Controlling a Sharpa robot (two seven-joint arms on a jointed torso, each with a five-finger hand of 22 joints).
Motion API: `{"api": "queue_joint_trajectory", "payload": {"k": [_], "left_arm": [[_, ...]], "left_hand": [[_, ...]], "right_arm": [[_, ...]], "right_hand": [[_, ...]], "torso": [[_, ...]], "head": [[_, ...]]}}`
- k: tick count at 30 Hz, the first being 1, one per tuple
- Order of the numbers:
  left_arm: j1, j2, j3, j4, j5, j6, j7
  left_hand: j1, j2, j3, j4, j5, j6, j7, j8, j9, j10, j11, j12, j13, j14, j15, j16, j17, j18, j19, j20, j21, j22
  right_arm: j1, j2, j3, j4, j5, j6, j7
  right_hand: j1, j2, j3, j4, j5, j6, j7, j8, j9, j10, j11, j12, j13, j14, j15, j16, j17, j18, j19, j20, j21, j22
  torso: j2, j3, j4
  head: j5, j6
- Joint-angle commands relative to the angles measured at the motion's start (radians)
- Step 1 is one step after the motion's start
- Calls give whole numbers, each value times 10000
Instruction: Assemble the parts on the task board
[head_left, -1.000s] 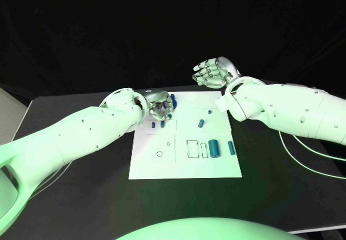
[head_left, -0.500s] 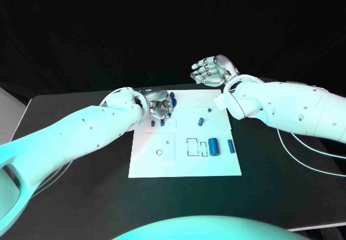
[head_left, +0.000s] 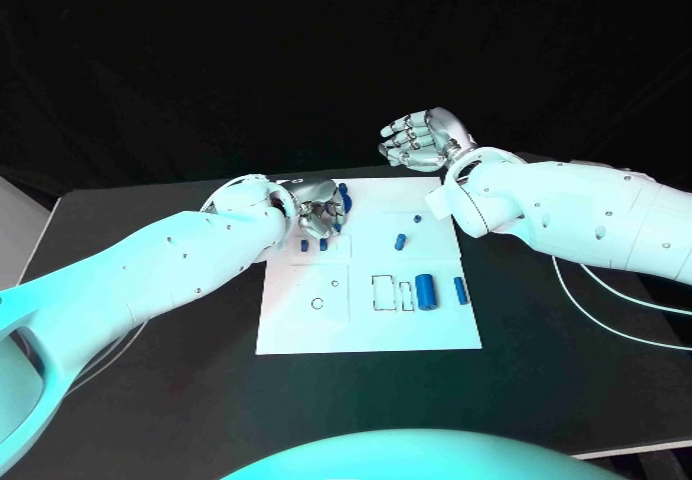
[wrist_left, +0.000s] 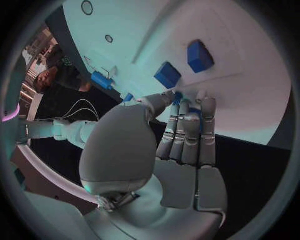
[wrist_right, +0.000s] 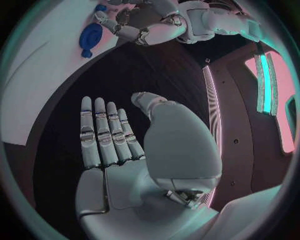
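Silver left hand (head_left: 320, 212) fingers pinch a blue part (wrist_left: 187, 111) over the task board (head_left: 368, 330); right hand (head_left: 420, 140) fingers spread.

table (head_left: 144, 330), black: one.
task board (head_left: 310, 335), white: one.
blue parts (head_left: 401, 241) on the board: eight can be counted in the head view (any under the fingers cannot be told). Of these:
- thick cylinder (head_left: 427, 283): one
- slimmer long piece (head_left: 462, 291) just beside it: one
- small blocks (head_left: 304, 243) side by side: two
- the remaining four are too small to sort

outlined circles (head_left: 319, 304) on the board: two.
outlined rectangles beside the thick cylinder: two.
silver hands: two, the left hand (head_left: 320, 208) and the right hand (head_left: 418, 140).
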Motion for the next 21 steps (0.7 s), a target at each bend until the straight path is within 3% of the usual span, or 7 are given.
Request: {"api": "queue_joint_trajectory", "payload": {"k": [1,13,21], "left_arm": [[-11,48,-3,-29,-44,176,1],[-23,132,-13,-199,-44,270,-37],[-32,163,-28,-267,-44,128,-29]], "left_hand": [[18,92,54,1,5,74,0,-38,-14,77,-9,-67,-13,56,-8,54,-1,28,55,0,49,15],[69,167,159,-77,4,107,12,-127,-45,225,-17,-202,-59,192,-21,168,129,-13,209,-21,257,234],[261,447,303,-322,-6,502,-73,-118,-13,758,-140,-321,-46,649,-139,431,557,-115,657,-125,843,828]], "right_arm": [[5,13,5,26,-2,132,134],[5,22,5,43,-2,163,120],[7,23,5,59,-3,179,113]], "right_hand": [[-61,7,-9,-71,81,17,502,-48,-14,41,17,-64,-23,82,18,-77,-21,135,-41,7,-19,-27],[-67,22,-10,-79,156,34,502,-56,-23,66,16,-81,-67,109,16,-103,-57,135,-26,6,-17,-83],[-79,35,-11,-77,201,44,502,-61,-29,79,16,-90,-91,123,17,-118,-79,135,-18,5,-16,-116]], "torso": [[-3,-8,15],[8,-10,3],[-4,-11,24]], "head": [[-18,-11],[-55,-23],[-81,-48]]}}
